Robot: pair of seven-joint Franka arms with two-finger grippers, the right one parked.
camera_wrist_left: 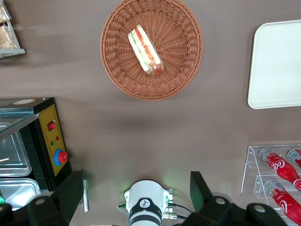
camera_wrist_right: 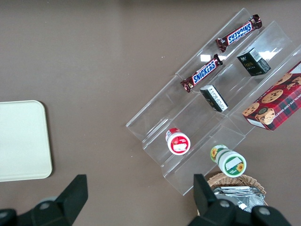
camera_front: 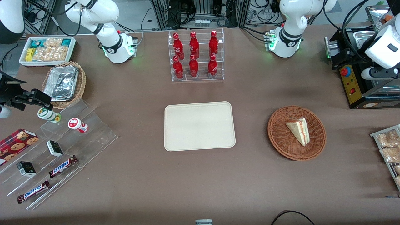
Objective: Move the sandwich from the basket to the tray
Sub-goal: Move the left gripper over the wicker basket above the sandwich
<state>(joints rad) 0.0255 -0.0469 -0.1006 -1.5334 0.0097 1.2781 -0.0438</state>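
Observation:
The sandwich, a pale bread wedge with red and yellowish filling on its edge, lies in the round reddish-brown wicker basket toward the working arm's end of the table. It also shows in the left wrist view, inside the basket. The cream-beige tray lies flat in the middle of the table, beside the basket, with nothing on it. My left gripper is open and holds nothing. It hangs high above the table near its arm's base, well away from the basket; in the front view it is above the black machine.
A black machine with a red button stands near the working arm's base. A clear rack of red bottles stands farther from the front camera than the tray. A rack of snack bags lies at the working arm's table end. Snack stands lie toward the parked arm's end.

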